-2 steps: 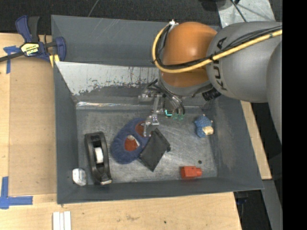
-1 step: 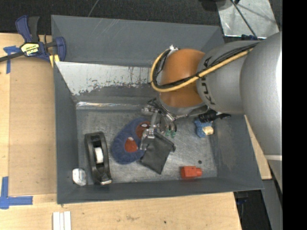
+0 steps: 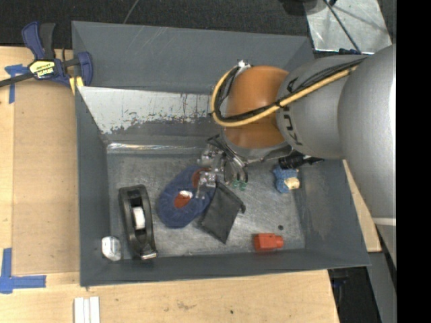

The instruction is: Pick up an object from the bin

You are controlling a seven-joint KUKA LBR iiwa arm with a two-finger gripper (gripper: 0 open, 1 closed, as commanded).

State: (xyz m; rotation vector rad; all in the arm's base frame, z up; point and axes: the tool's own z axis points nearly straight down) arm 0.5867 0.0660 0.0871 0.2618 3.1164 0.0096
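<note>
Camera view. Grey bin with a scuffed floor and a handful of loose things lying singly. The arm comes in over the right wall and covers the far right part of the bin. An orange cover sits at its wrist, with a yellow cable looped round it. The hand hangs below the cover, low over the middle of the floor and a little toward the far wall. Apart or together: cannot tell, since its metal parts run into one another from this angle.

Around it:
- Black tape holder near the left wall, on edge, white roll inside.
- Small clear cap in the near left corner, just beside the holder's near end.
- Red block by the near wall, right of middle, well apart from the hand.
- Small blue-and-cream piece toward the right wall, close under the arm, apart from the hand.
- Black flat pad mid-floor, lying askew. Its left side is against the blue cloth and its far corner is just beneath the hand, so it crowds that side.

Nearest thing: the blue cloth, a rounded, crumpled shape left of middle with a red-orange patch on top. The hand is over the cloth's far right edge, where cloth meets pad. Whether the hand touches the cloth cannot be made out.
</note>
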